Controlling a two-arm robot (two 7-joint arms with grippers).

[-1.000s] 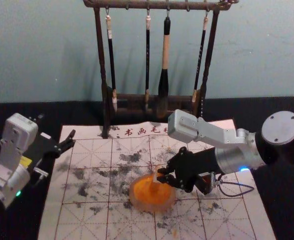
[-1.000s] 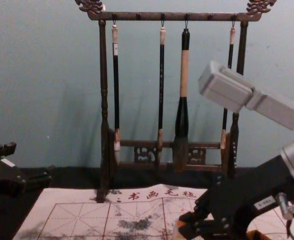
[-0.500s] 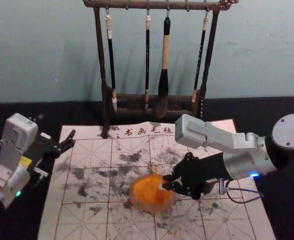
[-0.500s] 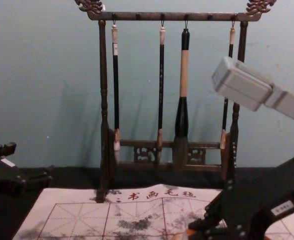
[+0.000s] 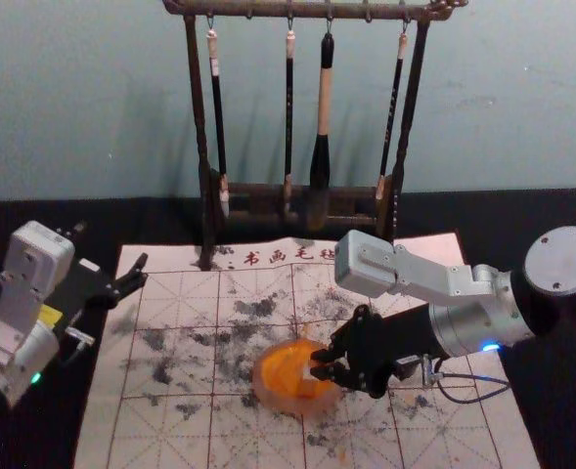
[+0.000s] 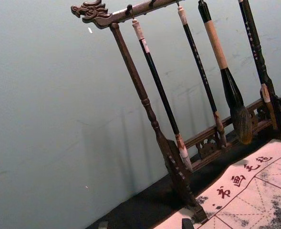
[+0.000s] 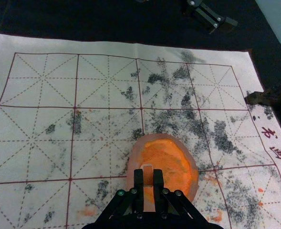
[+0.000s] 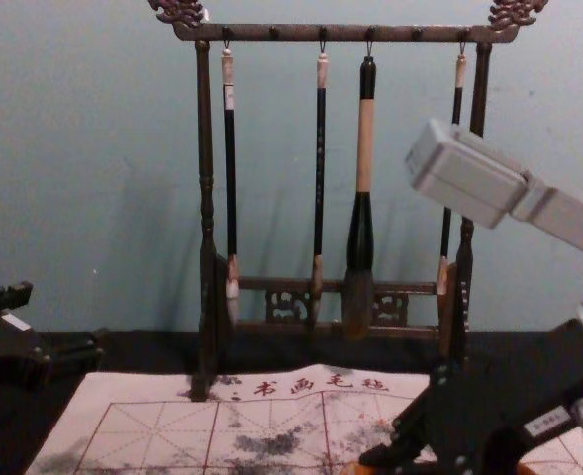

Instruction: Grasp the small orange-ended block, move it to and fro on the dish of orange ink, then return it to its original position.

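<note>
Jaws, right: clenched on the block [image 7: 148, 174], one jaw along each side of it.
Right gripper [image 5: 319, 364]: over the dish [image 5: 263, 396], at its right part; reaches inward from the right, tipped slightly down.
Right arm [image 5: 468, 322]: forearm slopes down toward the dish; grey wrist housing [image 5: 364, 266] raised above the gripper; blue light [image 5: 491, 346] lit.
Label, right gripper: white strip [image 8: 548, 423] with small print; characters cannot be read with certainty.
Characters, mat: 书画毛毡, in red, along the far edge of the mat [image 5: 170, 430].
Label, left arm: yellow patch [image 5: 49, 316]; text too small to read.
Block: orange face visible between the jaws; tip projects just past them, above the ink [image 7: 171, 160]. Long axis foreshortened, exact direction cannot be told; contact with the ink cannot be told.
Dish: rounded, pale rim around orange ink, on the mat.
Left gripper [image 5: 110, 252]: parked at the left beside the mat; jaws released, spread apart.
Rack [image 5: 198, 117]: upright behind the mat on the desk [image 5: 552, 410], four brushes [image 5: 323, 127] hanging.
</note>
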